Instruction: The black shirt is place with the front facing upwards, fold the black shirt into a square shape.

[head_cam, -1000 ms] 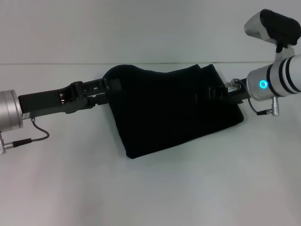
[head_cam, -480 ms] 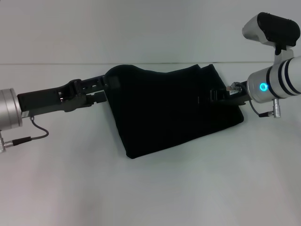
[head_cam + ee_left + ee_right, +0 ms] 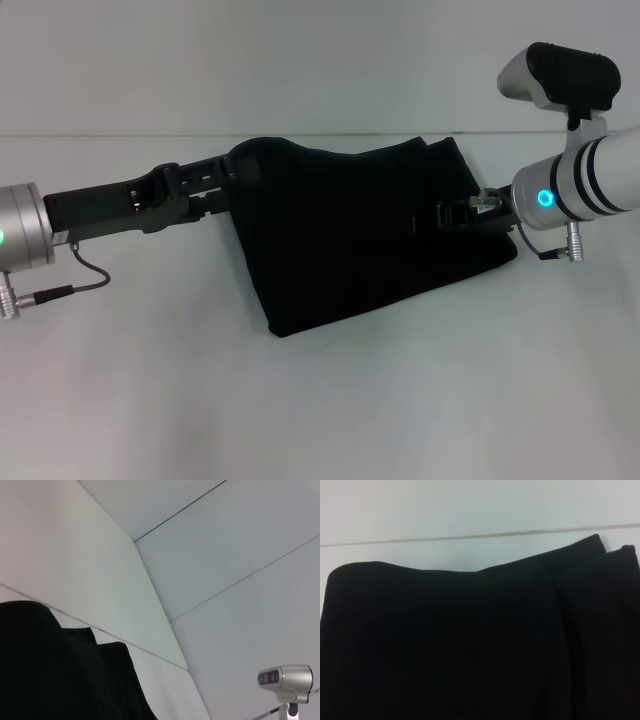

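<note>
The black shirt (image 3: 370,235) lies folded into a slanted, roughly four-sided bundle in the middle of the white table (image 3: 320,400). No lettering shows on it. Its far left corner bulges upward. My left gripper (image 3: 232,188) reaches in from the left and hovers well above the shirt's left edge, black against black. From the right, my right gripper (image 3: 445,215) lies over the shirt's right edge. The left wrist view shows the shirt (image 3: 55,675) close below, and the right wrist view is mostly filled by the shirt (image 3: 470,650) with its layered edges.
The table's far edge (image 3: 100,135) meets a pale wall just behind the shirt. The right arm's camera housing (image 3: 285,680) shows in the left wrist view. Bare tabletop stretches in front of the shirt and to both sides.
Both arms have shifted slightly inward toward the shirt, the right arm leftward and the left arm rightward. The shirt's outline looks the same.
</note>
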Available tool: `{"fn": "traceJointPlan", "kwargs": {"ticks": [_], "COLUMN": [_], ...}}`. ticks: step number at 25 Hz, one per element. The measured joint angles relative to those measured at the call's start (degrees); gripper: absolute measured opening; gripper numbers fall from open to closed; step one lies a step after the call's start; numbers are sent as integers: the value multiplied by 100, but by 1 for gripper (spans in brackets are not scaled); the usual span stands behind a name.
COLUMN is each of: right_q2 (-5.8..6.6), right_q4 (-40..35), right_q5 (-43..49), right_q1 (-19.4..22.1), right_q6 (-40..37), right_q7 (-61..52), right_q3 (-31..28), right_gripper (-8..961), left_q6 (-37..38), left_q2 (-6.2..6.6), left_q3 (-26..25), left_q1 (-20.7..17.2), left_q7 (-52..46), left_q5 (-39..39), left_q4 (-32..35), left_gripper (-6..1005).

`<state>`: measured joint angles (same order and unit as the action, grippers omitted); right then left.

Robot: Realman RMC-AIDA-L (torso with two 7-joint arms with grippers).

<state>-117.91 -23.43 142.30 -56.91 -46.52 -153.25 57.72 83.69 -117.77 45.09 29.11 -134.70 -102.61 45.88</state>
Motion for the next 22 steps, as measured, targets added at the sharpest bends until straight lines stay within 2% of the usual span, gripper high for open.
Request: {"fn": "traceJointPlan", "kwargs": {"ticks": [5,10,16,22], "right_q2": [-11,-19,41,61], "right_q4": [-151,-277,-240,-261], "right_q5": [-33,-51,-21,-18], "right_q1": [53,90,88,140], "right_q6": [-34,-113,-109,-96], "right_q7": [-3,-3,-136,-144], "right_q3": [-4,-28,23,-13], "right_gripper": [641,393,151,79], "left_q6": [-20,-46,-100,-108], "left_q2": [-13,-21,-20,-18], "left_q3": [0,0,0,-55], "left_q1": [15,19,17,12], "left_q7": [7,8,11,22], "left_q5": [11,15,15,15], "left_q4": [0,0,0,-5], "left_gripper": [950,950,951,951]}}
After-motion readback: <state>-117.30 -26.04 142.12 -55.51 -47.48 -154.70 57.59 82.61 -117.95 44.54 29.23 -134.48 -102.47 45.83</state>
